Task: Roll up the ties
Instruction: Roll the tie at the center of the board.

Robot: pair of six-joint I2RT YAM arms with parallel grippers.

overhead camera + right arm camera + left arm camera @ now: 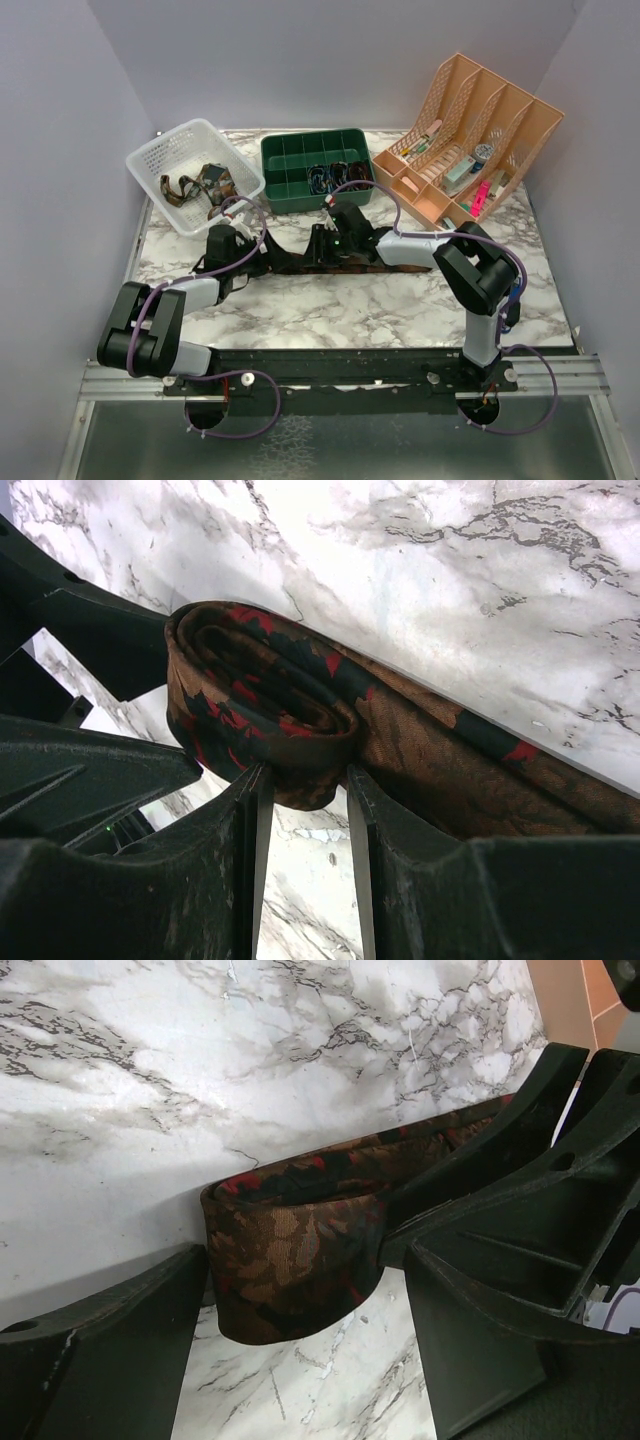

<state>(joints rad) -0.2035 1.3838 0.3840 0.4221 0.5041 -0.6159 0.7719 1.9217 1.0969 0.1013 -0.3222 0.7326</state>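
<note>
A dark brown tie (pixel 290 266) with red-orange pattern lies across the middle of the marble table. Its end is rolled into a coil (pixel 270 695). My right gripper (pixel 318 245) (pixel 305 780) is shut on the lower edge of that coil, which sits at its fingertips. My left gripper (pixel 262 255) (pixel 300 1270) is open wide, with the rolled end of the tie (pixel 290 1250) between its fingers (pixel 110 1360), close to the left one. The rest of the tie trails off to the right (pixel 470 760). More ties (pixel 205 185) lie in the white basket.
A white basket (pixel 160 150) stands tilted at the back left. A green divided tray (pixel 290 150) behind the grippers holds rolled ties (pixel 335 178). An orange desk organiser (pixel 470 140) stands at the back right. Purple cables loop over both arms.
</note>
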